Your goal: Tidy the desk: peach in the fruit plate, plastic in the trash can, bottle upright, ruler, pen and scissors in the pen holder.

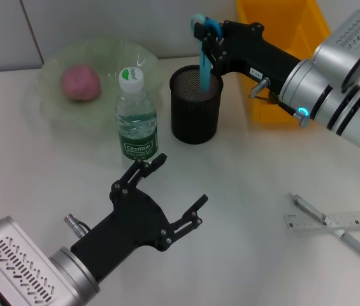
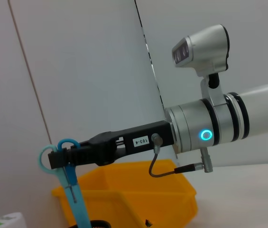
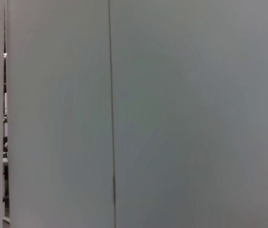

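**Desk reporter:** What is the right gripper [image 1: 206,35] doing over the pen holder [image 1: 195,105]?

**Photographer:** It has the scissors [image 1: 203,60] by the blue handles, blades pointing down into the mesh cup. Held upright like that, they look set to drop straight in. The left wrist view shows the same grip from the side: scissors [image 2: 67,183] hanging below closed black fingers, with the yellow bin [image 2: 129,199] behind.

**Desk reporter:** So the jaws are clamped?

**Photographer:** On the handles, yes. The blade tips are already inside the rim; whether they touch the bottom I cannot tell.

**Desk reporter:** And the left gripper [image 1: 180,188]?

**Photographer:** Low over the table in front, fingers spread wide, holding nothing and touching nothing. It appears idle, kept out of the right arm's way.

**Desk reporter:** The rest of the job?

**Photographer:** The peach [image 1: 80,83] sits in the plate [image 1: 55,105], and the bottle [image 1: 135,118] stands upright beside the holder. The pen [image 1: 336,228] and ruler [image 1: 336,221] lie crossed on the table at the right, well apart from the holder, so I judge those remain to be done.
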You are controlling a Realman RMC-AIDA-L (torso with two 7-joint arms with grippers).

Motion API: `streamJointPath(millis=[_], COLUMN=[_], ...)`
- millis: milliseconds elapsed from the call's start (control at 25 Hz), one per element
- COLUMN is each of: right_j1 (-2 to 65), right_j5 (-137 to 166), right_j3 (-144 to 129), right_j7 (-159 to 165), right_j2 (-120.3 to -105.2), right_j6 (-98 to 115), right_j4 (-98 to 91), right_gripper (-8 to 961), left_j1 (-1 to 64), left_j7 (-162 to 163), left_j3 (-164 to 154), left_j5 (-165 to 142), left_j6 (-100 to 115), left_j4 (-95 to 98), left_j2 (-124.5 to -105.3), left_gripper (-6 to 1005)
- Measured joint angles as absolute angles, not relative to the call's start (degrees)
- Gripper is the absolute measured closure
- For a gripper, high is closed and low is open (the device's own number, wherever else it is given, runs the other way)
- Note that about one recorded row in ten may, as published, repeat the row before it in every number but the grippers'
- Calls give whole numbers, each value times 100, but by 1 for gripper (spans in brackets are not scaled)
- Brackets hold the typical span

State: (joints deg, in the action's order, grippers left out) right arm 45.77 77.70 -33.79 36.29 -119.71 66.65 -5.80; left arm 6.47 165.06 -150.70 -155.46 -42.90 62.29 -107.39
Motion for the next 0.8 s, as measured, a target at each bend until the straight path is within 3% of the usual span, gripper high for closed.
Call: streamJointPath(millis=[120, 320, 560, 800], right_j1=[4550, 4498, 4264, 3406], right_j5=[7812, 7820, 7829, 7921], right_j3=[-3444, -3520, -3598, -4838], right_j7=[3628, 3646, 4260, 6368], right_j2=[-11971, -11971, -11933, -11882], right_j6=[6692, 6734, 7061, 7301], right_j4=[-574, -580, -989, -3061], right_gripper=[845, 630, 501, 353], left_j1=[646, 642, 625, 497], left_j7=[16506, 16505, 16505, 16503], left_j3=[-15063, -15043, -15038, -15066], left_j5=[-15545, -15548, -15541, -15546], left_j6=[-4290, -4293, -4324, -4586], left_j4=[6225, 6200, 6149, 6049], left_j2=[-10740, -10741, -10757, -10769], left_gripper=[142, 142, 142, 143])
